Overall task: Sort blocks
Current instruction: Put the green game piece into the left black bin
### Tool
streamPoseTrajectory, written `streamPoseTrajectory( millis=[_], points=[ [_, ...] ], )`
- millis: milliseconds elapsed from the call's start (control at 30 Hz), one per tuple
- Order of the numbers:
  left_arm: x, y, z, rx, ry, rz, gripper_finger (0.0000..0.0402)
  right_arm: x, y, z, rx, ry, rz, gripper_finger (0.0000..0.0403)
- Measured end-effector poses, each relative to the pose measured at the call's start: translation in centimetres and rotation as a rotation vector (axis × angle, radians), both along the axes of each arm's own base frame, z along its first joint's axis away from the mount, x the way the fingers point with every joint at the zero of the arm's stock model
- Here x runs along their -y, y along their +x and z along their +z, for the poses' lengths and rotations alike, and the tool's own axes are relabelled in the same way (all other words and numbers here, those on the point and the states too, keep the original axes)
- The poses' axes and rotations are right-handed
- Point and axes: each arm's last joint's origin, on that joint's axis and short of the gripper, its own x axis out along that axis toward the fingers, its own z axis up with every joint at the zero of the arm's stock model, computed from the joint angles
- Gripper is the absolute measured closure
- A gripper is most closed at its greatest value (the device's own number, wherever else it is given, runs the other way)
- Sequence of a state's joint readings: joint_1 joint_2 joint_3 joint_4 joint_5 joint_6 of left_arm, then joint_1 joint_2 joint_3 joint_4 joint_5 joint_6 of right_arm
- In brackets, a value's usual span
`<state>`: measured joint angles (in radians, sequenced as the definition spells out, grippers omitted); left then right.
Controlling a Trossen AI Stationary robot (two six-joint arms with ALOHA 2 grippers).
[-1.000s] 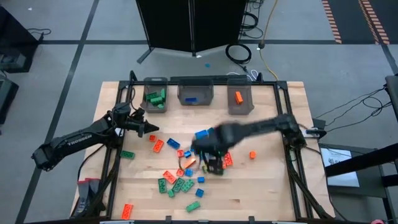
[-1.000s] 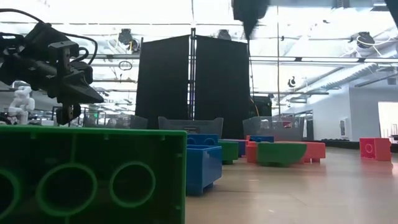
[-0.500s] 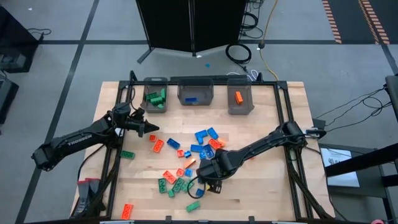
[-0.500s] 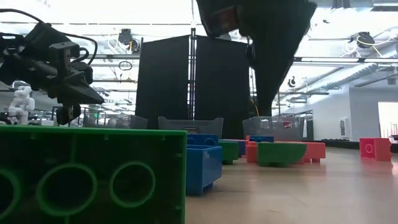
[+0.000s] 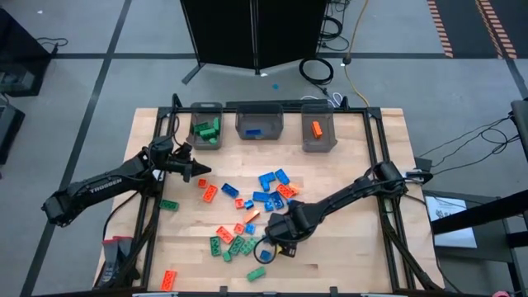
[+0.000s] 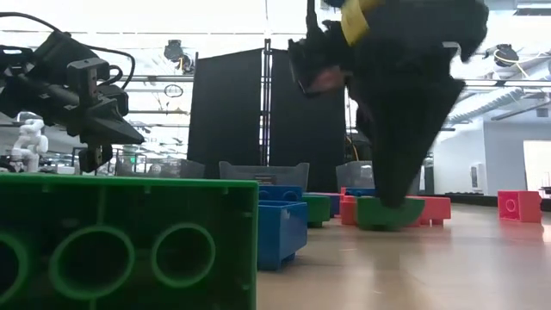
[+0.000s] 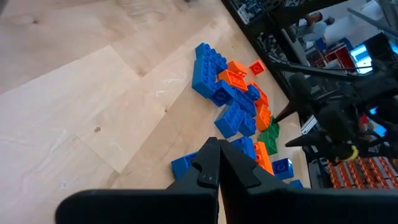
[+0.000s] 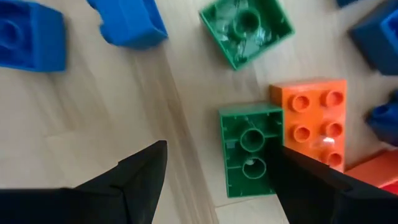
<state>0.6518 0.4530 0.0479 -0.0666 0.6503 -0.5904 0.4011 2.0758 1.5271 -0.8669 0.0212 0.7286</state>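
Green, blue and orange-red blocks [image 5: 247, 219] lie scattered on the middle and near part of the table. My right gripper [image 5: 277, 245] is low over the near part of the pile and open [image 8: 217, 147]. An upside-down green brick [image 8: 250, 149] lies flat between its fingers, with an orange brick [image 8: 314, 121] beside it. In the low view its tips [image 6: 392, 198] reach down to table level. My left gripper [image 5: 200, 172] waits shut [image 7: 217, 163] above the table's left part, holding nothing. My right gripper comes from above, pointing down, with its fingers on either side of the green brick's long sides. One finger [image 8: 292, 171] stands right against the brick's side [image 8: 268, 146] next to the orange brick; I cannot tell whether it touches. The other finger [image 8: 146, 168] is apart from it.
Three grey bins stand along the far edge: one with green blocks [image 5: 206, 130], one with a blue block [image 5: 260, 125], one with an orange block [image 5: 318, 132]. A big green brick [image 6: 129, 245] lies close to the low camera. Single blocks lie near the near-left corner [image 5: 169, 279].
My right gripper has moved from over the table's middle toward the near edge and come down to the blocks at the near part of the pile.
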Motion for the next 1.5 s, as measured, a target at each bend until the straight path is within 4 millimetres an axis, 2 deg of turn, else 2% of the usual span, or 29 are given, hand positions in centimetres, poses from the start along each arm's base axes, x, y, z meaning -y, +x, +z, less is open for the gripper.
streamPoseTrajectory(
  millis=[133, 267, 400, 533, 633, 767, 867, 967, 1067, 1167, 1267, 1400, 1500],
  points=[
    [0.0, 0.0, 0.0, 0.0, 0.015, -0.005, 0.0402, 0.3, -0.6, -1.2, -0.009, -0.005, -0.039, 0.0142],
    [0.0, 0.0, 0.0, 0.001, 0.024, -0.007, 0.0402, 0.7, -0.9, -1.5, -0.036, -0.017, -0.068, 0.0171],
    [0.0, 0.0, 0.0, 0.0, 0.024, -0.005, 0.0402, 1.2, -0.8, -1.6, -0.045, -0.017, -0.122, 0.0235],
    [0.0, 0.0, 0.0, 0.0, 0.024, -0.004, 0.0402, 1.2, -0.8, -1.6, -0.049, -0.008, -0.169, 0.0328],
    [0.0, 0.0, 0.0, 0.0, 0.024, -0.004, 0.0402, 1.0, -0.3, -1.1, -0.034, 0.0, -0.161, 0.0338],
    [0.0, 0.0, 0.0, -0.001, 0.024, -0.005, 0.0402, 0.6, 0.8, 1.0, -0.001, 0.02, -0.141, 0.0338],
    [0.0, 0.0, 0.0, 0.0, 0.029, -0.006, 0.0402, 0.6, 2.2, 4.3, 0.077, 0.024, -0.098, 0.0338],
    [-0.1, 0.0, 0.0, -0.005, 0.037, 0.009, 0.0402, 1.5, 3.4, 7.8, 0.17, -0.057, -0.059, 0.0338],
    [-0.2, 0.0, 0.0, -0.014, 0.048, 0.038, 0.0402, 4.2, 4.9, 11.1, 0.306, -0.195, -0.065, 0.0338],
    [-0.2, 0.0, -0.1, -0.018, 0.053, 0.049, 0.0402, 8.9, 7.1, 13.3, 0.456, -0.291, -0.112, 0.0338],
    [-0.2, 0.0, -0.1, -0.018, 0.051, 0.049, 0.0402, 14.2, 9.3, 14.6, 0.639, -0.328, -0.158, 0.0338],
    [-0.2, 0.0, -0.1, -0.018, 0.05, 0.049, 0.0402, 21.0, 11.1, 16.4, 0.903, -0.349, -0.193, 0.0338],
    [-0.2, 0.0, -0.1, -0.019, 0.051, 0.049, 0.0402, 25.8, 11.9, 16.3, 1.055, -0.331, -0.245, 0.0338]
  ],
)
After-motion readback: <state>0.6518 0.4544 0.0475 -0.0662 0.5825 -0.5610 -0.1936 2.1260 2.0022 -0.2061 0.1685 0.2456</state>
